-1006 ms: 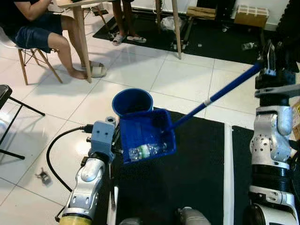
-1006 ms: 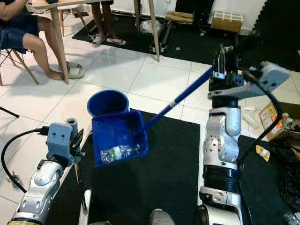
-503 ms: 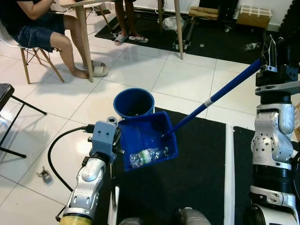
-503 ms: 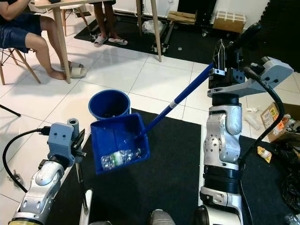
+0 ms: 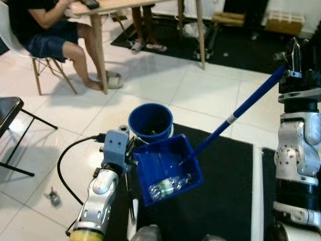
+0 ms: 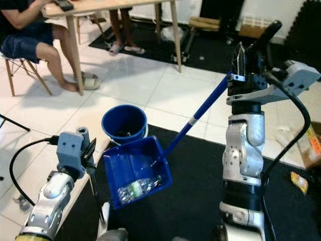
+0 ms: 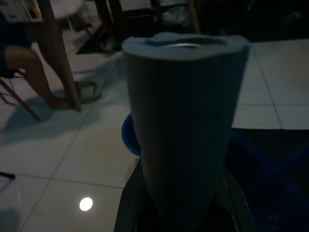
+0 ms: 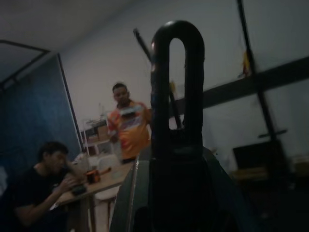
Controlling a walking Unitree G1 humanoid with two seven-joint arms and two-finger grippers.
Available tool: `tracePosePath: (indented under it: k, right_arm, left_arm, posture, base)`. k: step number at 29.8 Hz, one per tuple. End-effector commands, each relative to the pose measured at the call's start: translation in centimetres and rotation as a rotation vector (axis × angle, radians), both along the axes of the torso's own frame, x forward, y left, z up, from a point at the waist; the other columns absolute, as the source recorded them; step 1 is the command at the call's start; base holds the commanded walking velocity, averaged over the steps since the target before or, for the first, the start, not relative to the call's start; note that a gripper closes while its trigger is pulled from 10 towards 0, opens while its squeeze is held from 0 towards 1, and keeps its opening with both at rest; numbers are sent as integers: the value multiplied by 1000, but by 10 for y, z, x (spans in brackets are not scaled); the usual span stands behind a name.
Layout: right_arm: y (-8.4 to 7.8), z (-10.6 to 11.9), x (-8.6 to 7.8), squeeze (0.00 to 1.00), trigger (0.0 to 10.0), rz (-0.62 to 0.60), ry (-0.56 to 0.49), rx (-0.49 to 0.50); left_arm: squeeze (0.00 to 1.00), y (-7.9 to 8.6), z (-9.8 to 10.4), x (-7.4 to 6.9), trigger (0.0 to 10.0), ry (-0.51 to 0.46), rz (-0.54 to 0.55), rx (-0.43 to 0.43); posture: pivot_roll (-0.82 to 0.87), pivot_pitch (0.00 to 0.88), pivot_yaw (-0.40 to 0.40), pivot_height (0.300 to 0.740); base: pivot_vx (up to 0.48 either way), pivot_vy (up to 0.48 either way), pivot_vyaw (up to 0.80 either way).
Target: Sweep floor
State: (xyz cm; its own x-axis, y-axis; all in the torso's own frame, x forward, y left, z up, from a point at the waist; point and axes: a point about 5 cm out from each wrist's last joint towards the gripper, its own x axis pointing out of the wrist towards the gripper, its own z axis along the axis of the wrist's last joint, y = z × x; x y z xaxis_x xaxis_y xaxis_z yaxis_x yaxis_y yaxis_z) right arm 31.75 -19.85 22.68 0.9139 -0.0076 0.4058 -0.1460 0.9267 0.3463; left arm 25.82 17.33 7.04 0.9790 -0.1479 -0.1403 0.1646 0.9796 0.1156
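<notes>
A blue dustpan (image 5: pixel 168 169) is hanging tilted above the black mat (image 5: pixel 225 201), just in front of the round blue bucket (image 5: pixel 150 121) standing on the white tile floor (image 5: pixel 165 85); a crushed clear plastic bottle (image 5: pixel 168 185) is lying in the pan's lower corner. The right gripper (image 6: pixel 244 63) is closing its black fingers (image 8: pixel 176 82) around the top of the dustpan's long blue handle (image 5: pixel 239 111), which is slanting down to the pan. The left gripper (image 7: pixel 181 212) is clamping a thick grey foam-wrapped handle (image 7: pixel 183 121) between its fingers, beside the pan's left edge. Beyond the bucket, a person (image 5: pixel 50 35) is sitting on a chair at a wooden table (image 5: pixel 115 6), and another person's sandalled feet (image 5: pixel 148 47) are resting under it.
</notes>
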Motion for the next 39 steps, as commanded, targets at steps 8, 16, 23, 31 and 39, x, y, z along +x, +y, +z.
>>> tracePosePath:
  k: [8, 16, 23, 31, 39]
  right_arm:
    - [-4, 7, -2, 0, 10000, -10, -25, 4]
    - [-4, 7, -2, 0, 10000, -5, -24, 2]
    - [-4, 6, -1, 0, 10000, -3, -21, -1]
    - [-4, 5, -1, 0, 10000, -3, -17, -4]
    - [-4, 4, -2, 0, 10000, -6, -13, -5]
  left_arm:
    - [0, 0, 3, 1, 10000, -16, -4, 25]
    - [0, 0, 2, 2, 10000, -16, -3, 24]
    - [0, 0, 2, 2, 10000, -15, -3, 26]
    - [0, 0, 1, 3, 10000, -9, 0, 25]
    - [0, -1, 1, 2, 10000, -7, -7, 16]
  posture:
    - [60, 33, 31, 740]
    - [59, 28, 29, 740]
    - [58, 28, 27, 740]
    - [58, 27, 28, 740]
    - [55, 32, 30, 740]
  base:
    - [480, 0, 0]
    - [480, 0, 0]
    - [430, 0, 0]
    - [153, 0, 0]
    - [0, 0, 0]
